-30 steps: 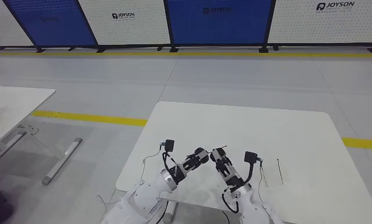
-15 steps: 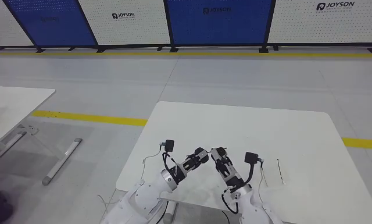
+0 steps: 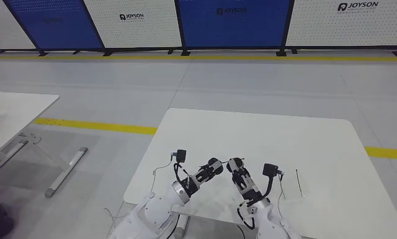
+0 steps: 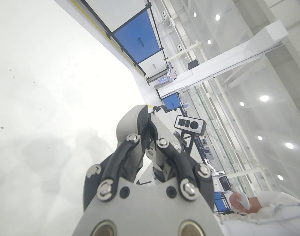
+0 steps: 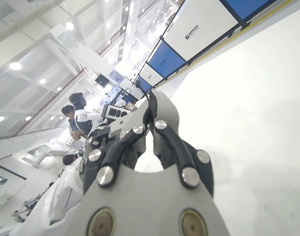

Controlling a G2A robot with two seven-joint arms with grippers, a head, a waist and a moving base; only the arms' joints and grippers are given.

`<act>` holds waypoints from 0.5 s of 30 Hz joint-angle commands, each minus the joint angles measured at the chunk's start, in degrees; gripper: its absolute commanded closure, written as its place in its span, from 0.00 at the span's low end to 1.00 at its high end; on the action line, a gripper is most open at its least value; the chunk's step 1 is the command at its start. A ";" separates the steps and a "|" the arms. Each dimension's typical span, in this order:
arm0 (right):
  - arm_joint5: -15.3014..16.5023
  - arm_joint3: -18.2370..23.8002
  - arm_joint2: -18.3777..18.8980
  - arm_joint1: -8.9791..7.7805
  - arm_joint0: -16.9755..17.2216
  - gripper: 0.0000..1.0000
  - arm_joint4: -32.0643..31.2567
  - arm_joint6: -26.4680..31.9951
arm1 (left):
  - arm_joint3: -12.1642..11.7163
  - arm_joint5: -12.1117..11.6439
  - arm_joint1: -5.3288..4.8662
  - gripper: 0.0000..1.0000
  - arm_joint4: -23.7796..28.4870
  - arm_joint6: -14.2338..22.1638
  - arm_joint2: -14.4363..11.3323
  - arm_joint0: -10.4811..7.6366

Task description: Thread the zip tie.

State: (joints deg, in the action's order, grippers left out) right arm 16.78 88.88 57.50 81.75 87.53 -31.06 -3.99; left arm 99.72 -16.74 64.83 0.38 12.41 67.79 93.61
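We see the right claw pinching a black zip tie. The strip runs lengthwise between the two fingers, and its end pokes out past the fingertips, pointing away from the wrist. The left claw has its fingers pressed together; we cannot tell whether anything sits between them. From above, both claws hang over the white desk, tips almost meeting, left beside right. A thin loose strip lies flat on the desk beside the right arm, its long axis running roughly away from the robot.
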 commanded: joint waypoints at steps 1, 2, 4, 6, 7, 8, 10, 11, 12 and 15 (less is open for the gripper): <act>-0.43 -0.09 -0.34 0.03 -0.31 1.00 -0.52 0.53 | 0.12 -0.08 -0.02 1.00 -0.05 0.03 0.00 0.07; -0.64 -0.11 -0.45 0.04 -0.44 1.00 -0.69 0.71 | 0.14 -0.09 -0.02 1.00 -0.06 0.04 0.00 0.08; -0.97 -0.16 -0.62 0.06 -0.65 1.00 -0.79 0.95 | 0.18 -0.13 -0.04 1.00 -0.08 0.10 0.00 0.09; -1.23 -0.22 -0.72 0.05 -0.83 1.00 -0.97 1.44 | 0.19 -0.14 -0.05 1.00 -0.05 0.17 0.01 0.08; -1.39 -0.27 -0.77 0.04 -0.92 1.00 -1.03 1.76 | 0.21 -0.13 -0.05 1.00 -0.03 0.20 0.02 0.08; -1.48 -0.31 -0.83 0.03 -1.02 1.00 -0.88 2.25 | 0.26 -0.11 -0.06 1.00 0.02 0.25 0.05 0.09; -0.79 -0.39 -0.88 0.01 -1.19 1.00 0.11 3.36 | 0.34 -0.10 -0.09 1.00 0.06 0.32 0.11 0.12; -0.36 -0.47 -0.72 -0.04 -1.29 1.00 0.53 3.82 | 0.38 -0.07 -0.10 1.00 0.00 0.26 0.17 0.14; -0.22 -0.46 -0.60 -0.08 -1.29 1.00 0.62 3.91 | 0.42 -0.04 -0.10 1.00 -0.06 0.17 0.18 0.17; -0.33 -0.18 -0.39 -0.16 -1.12 1.00 0.00 3.37 | 0.52 0.21 -0.11 1.00 -0.32 -0.13 0.21 0.22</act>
State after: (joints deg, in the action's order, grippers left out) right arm 16.61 88.61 57.06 81.60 86.35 -30.69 -0.33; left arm 100.22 -16.62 64.72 0.13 12.38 68.00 93.82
